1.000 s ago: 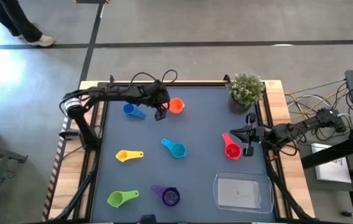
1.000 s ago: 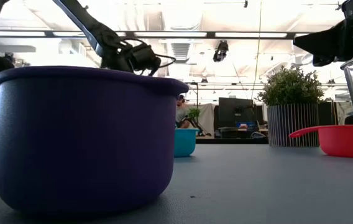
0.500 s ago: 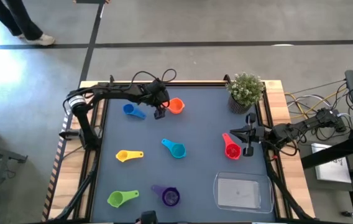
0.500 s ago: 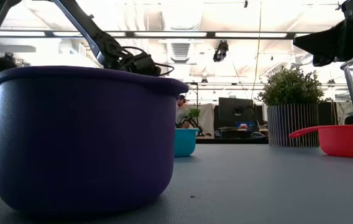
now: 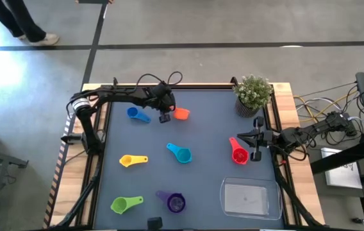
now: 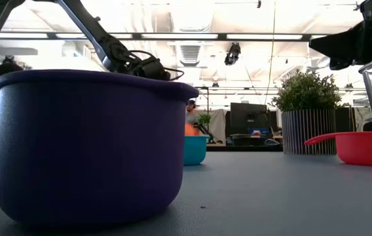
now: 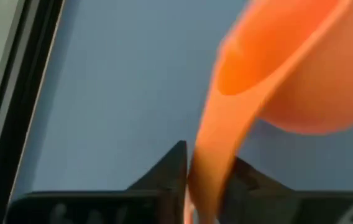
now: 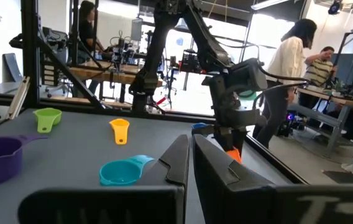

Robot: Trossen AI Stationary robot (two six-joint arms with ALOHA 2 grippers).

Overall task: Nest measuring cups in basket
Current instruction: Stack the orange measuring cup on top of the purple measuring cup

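Note:
My left gripper [image 5: 165,117] is at the table's far left-centre, shut on the orange measuring cup [image 5: 181,113], which lies tipped with its bowl toward the right. The blue cup [image 5: 137,114] lies just left of the gripper. On the mat also lie the teal cup [image 5: 181,153], the yellow cup [image 5: 132,160], the green cup [image 5: 125,204] and the purple cup [image 5: 173,201]. The clear basket [image 5: 249,197] stands at the near right. My right gripper [image 5: 257,138] waits shut at the right edge, just beyond the red cup [image 5: 238,153]. My left gripper pinches the orange cup's flat handle [image 7: 209,163] between its two fingers, near the handle's free end. The fingers [image 7: 170,174] come from above, pointing down. The cup is tilted, its bowl [image 7: 294,74] beyond the fingertips; whether the bowl touches the mat I cannot tell.
A small potted plant [image 5: 254,95] stands at the far right corner. A raised dark rail [image 5: 169,85] runs along the mat's far edge, with cables above it. People stand in the room beyond the table [image 8: 291,59].
My left gripper has sunk a little onto the orange cup and shut on its handle. The cup has tipped: its open rim no longer faces up, and its bowl now shows above the teal cup in the low view.

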